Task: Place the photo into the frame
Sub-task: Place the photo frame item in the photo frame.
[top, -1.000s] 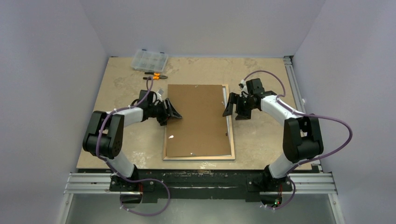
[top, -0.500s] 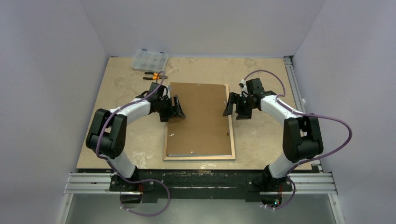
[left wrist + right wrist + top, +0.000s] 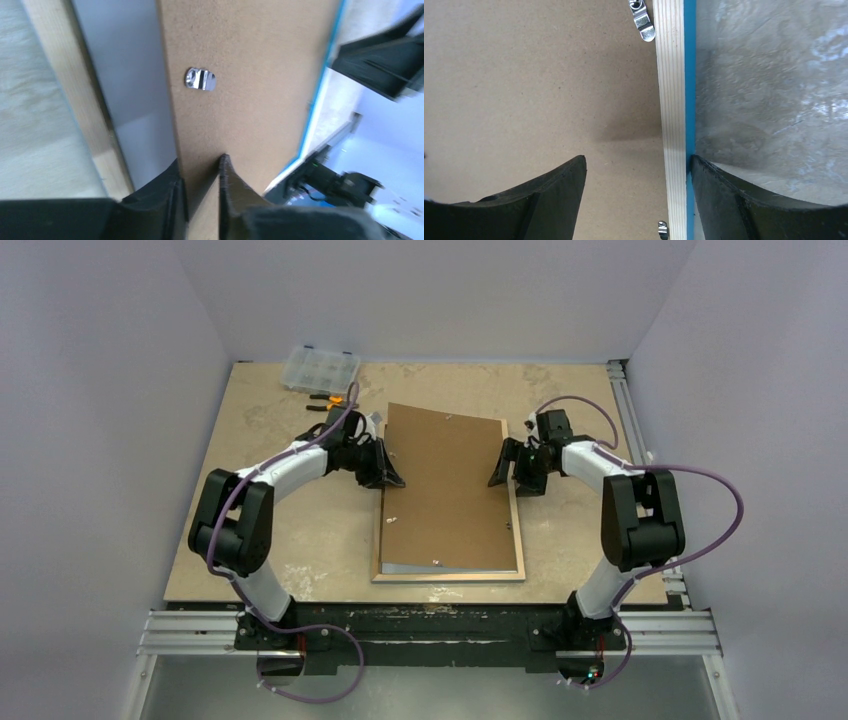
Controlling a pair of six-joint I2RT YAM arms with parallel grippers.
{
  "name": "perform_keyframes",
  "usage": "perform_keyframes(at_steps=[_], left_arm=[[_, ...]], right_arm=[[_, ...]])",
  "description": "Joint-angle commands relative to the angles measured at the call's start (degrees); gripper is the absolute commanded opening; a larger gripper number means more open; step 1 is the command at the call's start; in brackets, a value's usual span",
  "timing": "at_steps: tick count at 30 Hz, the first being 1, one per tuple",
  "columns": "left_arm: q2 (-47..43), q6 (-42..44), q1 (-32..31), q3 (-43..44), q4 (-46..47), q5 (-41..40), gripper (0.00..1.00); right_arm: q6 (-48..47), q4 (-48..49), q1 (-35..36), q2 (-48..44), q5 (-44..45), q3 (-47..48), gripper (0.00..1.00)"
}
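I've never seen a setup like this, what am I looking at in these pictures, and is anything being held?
Two robot arms are bolted to a table's near edge, each ending in a two-finger gripper. The wide picture looks down from above; the close-ups come from cameras on the wrists. On the table lies a picture frame, wooden back up, with a brown backing board skewed on it. The left gripper pinches the board's left edge. The right gripper stands open astride the frame's right rail, holding nothing. A clear compartment box and orange-handled pliers lie at the far left.
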Motion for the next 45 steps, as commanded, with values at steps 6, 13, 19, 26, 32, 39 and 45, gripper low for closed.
perform_keyframes(at_steps=[6, 13, 19, 26, 32, 39, 45], left_arm=[[0.45, 1.4, -1.01, 0.69, -0.65, 2.41, 0.0], [-0.23, 2.13, 0.22, 0.17, -2.11, 5.82, 0.0], [-1.67, 2.7, 1.41, -0.63, -3.04, 6.77, 0.0], [-2.46, 4.68, 2.76, -0.98, -5.4, 7.77, 0.0], [-2.57, 5.93, 3.99, -1.22, -6.8, 10.47, 0.0], [-3.74, 5.89, 4.29, -1.18, -6.84, 12.66, 0.0], [-3.71, 5.15, 5.4, -1.84, -6.96, 13.89, 0.0]], right_arm=[[1.52, 4.93, -1.18, -0.56, -5.08, -1.22, 0.73], [2.71, 6.88, -2.38, 0.37, -8.94, -1.84, 0.73], [3.98, 8.78, -2.69, 0.93, -12.01, -2.58, 0.73], [4.9, 9.92, -2.9, 0.94, -13.57, -3.2, 0.73], [5.5, 11.29, -2.91, 1.37, -14.74, -3.89, 0.69], [4.49, 11.27, -2.91, 1.85, -11.63, -4.29, 0.53], [2.22, 9.25, -2.91, 1.14, -6.12, -4.03, 0.31]])
